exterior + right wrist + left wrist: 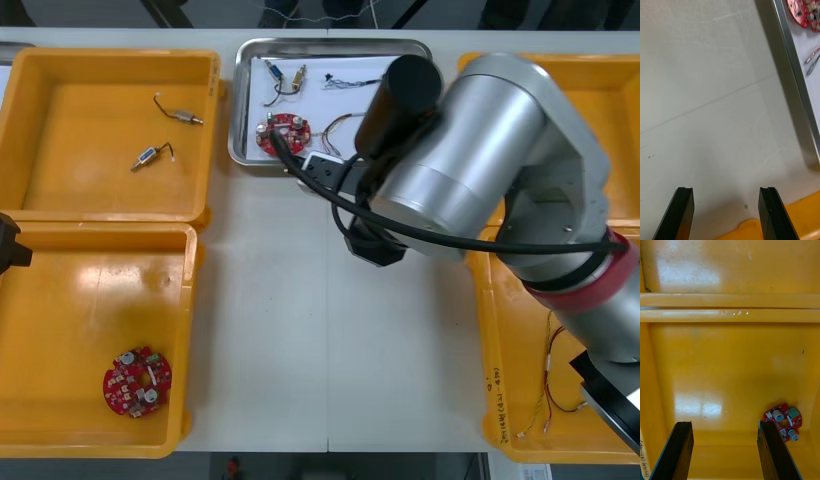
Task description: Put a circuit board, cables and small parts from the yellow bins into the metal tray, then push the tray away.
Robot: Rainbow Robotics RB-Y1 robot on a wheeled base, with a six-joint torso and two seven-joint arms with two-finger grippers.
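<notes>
**A:** How are the fingers of the right gripper (726, 193) set?

**B:** Its fingers (681, 213) are spread wide. Nothing is held or touched. They are poised over the bare counter (707, 93), just beside the outer wall of the metal tray (330, 44).

**A:** And the left gripper (724, 425)?

**B:** It is also opened wide and empty. It is held over the lower-left yellow bin (60, 300), where a spare circuit board (783, 422) is seen lying close to one finger.

**A:** Can any writing be read?

**B:** A label (497, 405) with handwritten marks is seen on the rim of the lower-right yellow bin (520, 340). The marks cannot be made out.

**A:** Where is the tray, and how is it filled?

**B:** It is placed at the upper centre of the front view, shiny at the rim and white inside. A round red circuit board (283, 133) is laid in its lower left corner. Small metal parts (285, 78) are seen above the board, and thin cables (350, 82) to their right. The tray's right side is covered by the right arm.
</notes>
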